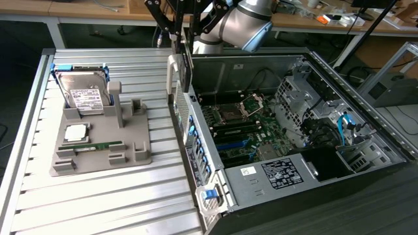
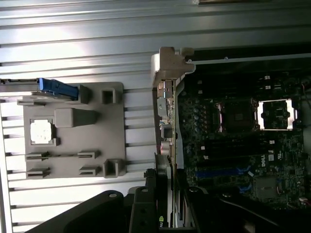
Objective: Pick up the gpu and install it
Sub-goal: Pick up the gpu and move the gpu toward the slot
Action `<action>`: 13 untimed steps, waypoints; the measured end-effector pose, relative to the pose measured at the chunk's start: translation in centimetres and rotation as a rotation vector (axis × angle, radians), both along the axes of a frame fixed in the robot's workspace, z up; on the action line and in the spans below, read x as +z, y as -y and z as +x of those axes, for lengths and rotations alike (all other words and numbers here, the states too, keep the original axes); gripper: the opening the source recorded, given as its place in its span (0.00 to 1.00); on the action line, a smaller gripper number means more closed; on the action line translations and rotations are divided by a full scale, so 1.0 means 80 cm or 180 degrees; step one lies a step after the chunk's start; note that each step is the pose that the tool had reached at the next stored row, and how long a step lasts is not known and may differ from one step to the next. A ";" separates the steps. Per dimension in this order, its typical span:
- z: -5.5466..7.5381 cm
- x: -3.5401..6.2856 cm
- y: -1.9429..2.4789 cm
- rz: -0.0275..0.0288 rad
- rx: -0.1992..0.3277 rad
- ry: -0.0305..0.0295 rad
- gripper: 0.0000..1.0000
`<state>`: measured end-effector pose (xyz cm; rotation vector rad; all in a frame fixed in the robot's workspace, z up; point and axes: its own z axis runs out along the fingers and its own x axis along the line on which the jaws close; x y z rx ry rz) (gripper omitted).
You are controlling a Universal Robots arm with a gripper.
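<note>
Between the gripper's (image 1: 179, 41) dark fingers (image 2: 150, 194) hangs the gpu (image 1: 187, 68), clenched edge-on and upright, a thin dark card with a silvery edge; in the wrist view it runs out from the fingers as a narrow strip (image 2: 165, 182). Directly under the gripper stands the rear wall of the open computer case (image 1: 365, 122), and the card's lower end sits right alongside that wall; whether the two touch I cannot tell. Just beyond the card, inside the case, lies the motherboard (image 1: 242, 127); further from the gripper is the power supply (image 1: 281, 174) with its white label. On the exterior view's left of the gripper, well apart, a grey fixture (image 1: 140, 147) rests on the slatted table (image 1: 98, 196); it carries a hard drive (image 1: 85, 93) standing on edge, a processor chip (image 1: 76, 131) and a green memory stick (image 1: 91, 145).
</note>
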<state>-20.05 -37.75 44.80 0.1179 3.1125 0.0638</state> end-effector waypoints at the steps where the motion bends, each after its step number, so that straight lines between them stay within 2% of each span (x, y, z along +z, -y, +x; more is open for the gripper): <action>1: 0.001 0.000 0.0000 0.0000 0.0000 0.0000 0.27; 13: 0.012 0.000 0.0003 0.0000 0.0000 0.0000 0.27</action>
